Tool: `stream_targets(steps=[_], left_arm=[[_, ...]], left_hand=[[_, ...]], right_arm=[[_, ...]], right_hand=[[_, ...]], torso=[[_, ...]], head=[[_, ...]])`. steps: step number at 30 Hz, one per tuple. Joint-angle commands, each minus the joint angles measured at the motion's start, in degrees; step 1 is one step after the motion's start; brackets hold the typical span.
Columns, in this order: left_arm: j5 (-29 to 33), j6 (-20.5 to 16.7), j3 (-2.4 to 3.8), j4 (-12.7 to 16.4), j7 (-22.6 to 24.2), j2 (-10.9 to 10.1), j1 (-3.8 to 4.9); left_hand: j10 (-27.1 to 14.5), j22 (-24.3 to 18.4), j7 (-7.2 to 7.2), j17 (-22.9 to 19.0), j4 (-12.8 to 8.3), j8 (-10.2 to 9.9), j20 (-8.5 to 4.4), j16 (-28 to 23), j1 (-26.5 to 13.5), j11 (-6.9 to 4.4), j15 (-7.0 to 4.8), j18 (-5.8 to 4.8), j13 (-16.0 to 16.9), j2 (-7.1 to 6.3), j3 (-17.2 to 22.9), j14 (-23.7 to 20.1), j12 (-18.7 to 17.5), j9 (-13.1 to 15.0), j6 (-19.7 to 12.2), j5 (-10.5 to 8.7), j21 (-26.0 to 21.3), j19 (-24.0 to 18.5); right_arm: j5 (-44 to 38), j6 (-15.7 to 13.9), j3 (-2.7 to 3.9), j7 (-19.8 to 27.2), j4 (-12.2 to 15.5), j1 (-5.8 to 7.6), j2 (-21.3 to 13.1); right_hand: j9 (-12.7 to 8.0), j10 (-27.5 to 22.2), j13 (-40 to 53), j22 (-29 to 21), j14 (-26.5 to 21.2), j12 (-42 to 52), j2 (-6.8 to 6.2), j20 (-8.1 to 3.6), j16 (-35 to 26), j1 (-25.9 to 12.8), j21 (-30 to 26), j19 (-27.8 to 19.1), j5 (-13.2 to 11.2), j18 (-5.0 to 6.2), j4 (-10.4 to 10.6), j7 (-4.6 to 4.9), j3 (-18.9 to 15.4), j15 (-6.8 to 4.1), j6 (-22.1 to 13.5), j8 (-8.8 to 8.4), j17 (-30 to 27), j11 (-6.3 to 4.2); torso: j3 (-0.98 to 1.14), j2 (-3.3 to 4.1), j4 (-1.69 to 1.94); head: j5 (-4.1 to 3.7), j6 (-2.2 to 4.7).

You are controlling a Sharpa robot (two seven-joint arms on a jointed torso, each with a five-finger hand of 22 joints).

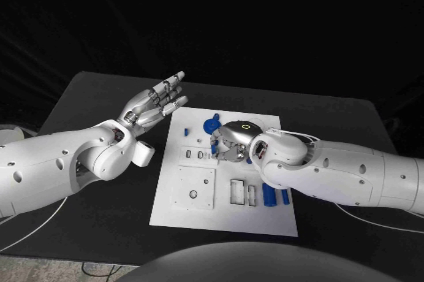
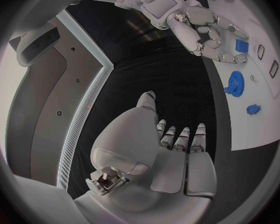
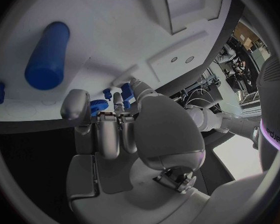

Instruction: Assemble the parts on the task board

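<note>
Your left hand (image 1: 156, 103) hovers flat with fingers spread and nothing in it, above the black surface (image 1: 106, 92) just off the task board's (image 1: 225, 217) left edge near its far corner. Your right hand (image 1: 231, 141) is curled down over the middle of the board, beside the blue gear (image 1: 212, 124); whether its fingers hold a part you cannot tell. A blue cylinder (image 1: 268, 195) and a slimmer blue peg (image 1: 284, 196) lie by the board's right edge.
</note>
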Motion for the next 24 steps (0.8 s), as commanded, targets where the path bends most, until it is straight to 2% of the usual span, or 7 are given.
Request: stream_targets(steps=[1, 13, 16, 20, 21, 22, 24], left_arm=[[0.2, 1.1, 0.01, -0.1, 0.3, 0.2, 0.01], [0.6, 0.7, -0.07, 0.1, 0.6, 0.1, 0.01], [1.3, 0.1, -0.09, 0.4, 0.7, 0.0, 0.02], [1.3, -2.6, -0.07, 1.1, 0.7, -0.2, 0.06], [1.0, -4.5, -0.04, 1.4, 0.5, -0.3, 0.08], [0.6, -7.0, 0.0, 1.9, 0.3, -0.5, 0.12], [-0.4, -11.3, 0.18, 2.9, -0.4, -0.8, 0.28]], left_hand=[[-0.1, 0.1, 0.28, -0.1, 0.1, 0.1, 0.4, -0.2, 0.7, 0.44, 0.35, 0.55, -0.1, 0.02, 0.3, -0.1, -0.2, 0.0, -0.1, 0.39, 0.3, 0.0], [-0.1, 0.1, 0.34, -0.1, 0.1, 0.1, 0.43, -0.2, 0.8, 0.48, 0.38, 0.55, -0.1, 0.05, 0.4, -0.1, -0.2, 0.0, -0.1, 0.41, 0.3, 0.0], [0.0, 0.1, 0.61, 0.0, -0.1, 0.1, 0.46, -0.1, 1.0, 0.59, 0.41, 0.56, -0.1, 0.0, 0.5, 0.1, -0.2, 0.1, 0.1, 0.49, 0.3, 0.1], [0.2, 0.2, 1.27, 0.2, -0.5, 0.2, 0.74, 0.1, 1.2, 0.85, 0.62, 0.58, 0.0, -0.24, 0.6, 0.6, -0.1, 0.1, 0.7, 0.54, 0.6, 0.4], [1.1, 0.4, 1.54, 0.4, -0.6, 0.3, 1.1, 0.4, 1.3, 1.56, 1.01, 0.59, 0.3, -0.29, 0.8, 1.4, 0.2, 0.2, 1.1, 0.58, 0.9, 0.9], [6.2, 1.1, 2.11, 1.7, -0.8, 0.5, 1.75, 2.9, 1.7, 4.31, 2.26, 0.3, 2.0, -0.35, 1.3, 6.2, 2.0, 0.3, 2.2, 0.54, 2.5, 3.4], [21.7, 3.1, 3.67, 5.4, -0.8, 0.9, 1.74, 11.8, 2.3, 8.38, 4.27, -0.94, 7.6, -0.83, 2.0, 20.8, 8.1, 0.6, 4.2, 0.69, 7.1, 10.9]], right_arm=[[-0.8, 0.1, -0.03, 0.2, 0.1, -0.08, 0.0], [-1.0, -6.7, 0.18, 2.7, 2.8, 0.51, -2.4], [-0.4, -8.3, 0.31, 3.2, 5.0, 1.85, -4.0], [2.8, -9.0, 0.39, 4.0, 8.4, 4.64, -6.8], [4.3, -8.9, 0.4, 4.6, 9.4, 5.49, -7.7], [6.1, -8.9, 0.4, 5.1, 10.4, 6.32, -8.6], [9.4, -9.1, 0.41, 5.7, 12.0, 7.59, -10.2]], right_hand=[[-0.4, 6.0, 15.1, 2.6, 4.1, 0.2, -0.14, 0.36, -0.3, -0.4, -0.4, 0.2, -0.7, 0.64, 0.0, -0.08, -0.4, 0.4, -0.8, -0.57, 10.9, 0.51], [-2.6, 6.0, 15.1, 2.8, 4.0, 0.2, -0.67, 0.16, -0.5, -0.5, -1.0, 0.4, -3.2, 0.7, 0.4, -0.59, -1.6, 0.14, -4.7, -3.53, 10.8, 0.15], [-4.3, 5.3, 14.6, 2.6, 3.9, -0.3, -1.56, 0.01, -0.9, -0.2, -2.1, 0.0, -4.7, 0.86, 1.6, -0.94, -2.2, -0.04, -8.1, -5.6, 10.4, -0.12], [-5.6, 5.1, 14.4, 2.7, 3.8, -0.5, -2.8, -0.01, -1.1, 0.6, -2.7, -0.1, -6.4, 0.87, 4.2, -0.76, -2.7, -0.01, -9.1, -6.19, 10.3, 0.01], [-5.9, 5.1, 14.4, 2.7, 3.8, -0.5, -2.98, 0.04, -1.1, 0.8, -2.8, 0.0, -7.1, 0.84, 5.0, -0.54, -2.8, 0.09, -9.0, -6.12, 10.3, 0.1], [-6.1, 5.1, 14.4, 2.7, 3.8, -0.5, -2.98, 0.1, -1.1, 1.2, -3.0, 0.0, -7.6, 0.85, 5.8, -0.34, -2.8, 0.21, -8.7, -6.0, 10.2, 0.27], [-6.2, 5.7, 14.8, 3.1, 4.0, -0.1, -2.44, 0.17, -0.7, 1.7, -2.4, 0.3, -8.0, 0.73, 6.5, -0.18, -2.8, 0.29, -7.7, -5.39, 10.6, 0.4]], torso=[[0.02, -0.02, -0.02], [0.09, 0.04, 0.04], [0.11, 0.03, 0.01], [0.19, -0.01, 0.01], [0.2, -0.05, -0.05], [0.21, -0.11, -0.07], [0.32, -0.27, -0.11]], head=[[0.0, 0.01], [0.21, 0.01], [0.34, 0.01], [0.44, 0.01], [0.53, 0.01], [0.56, 0.01], [0.67, 0.01]])
